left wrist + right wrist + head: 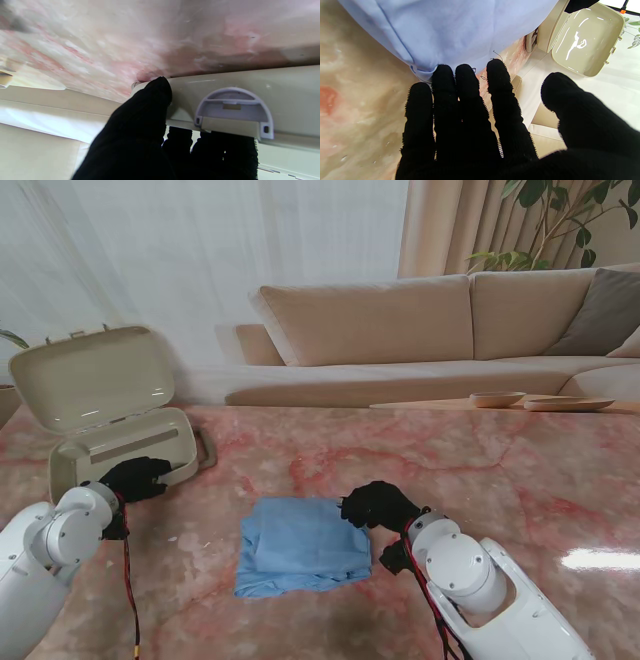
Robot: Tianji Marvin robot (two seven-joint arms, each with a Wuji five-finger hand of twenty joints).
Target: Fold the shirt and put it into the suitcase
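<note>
Left of the frame: left hand grips the front wall of the open suitcase, thumb outside, fingers hooked over the rim by the latch, as the left wrist view shows. Folded shirt lies centre-low on the table, long axis roughly left-right. Right hand is nearest, at its right corner; the right wrist view shows its fingers spread flat, touching the hem, holding nothing.

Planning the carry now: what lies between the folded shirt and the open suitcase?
Nothing visible on the table between the shirt and the suitcase. But the left robot hand grips the suitcase's near rim, on the side facing the shirt, so it may crowd the entry.
</note>
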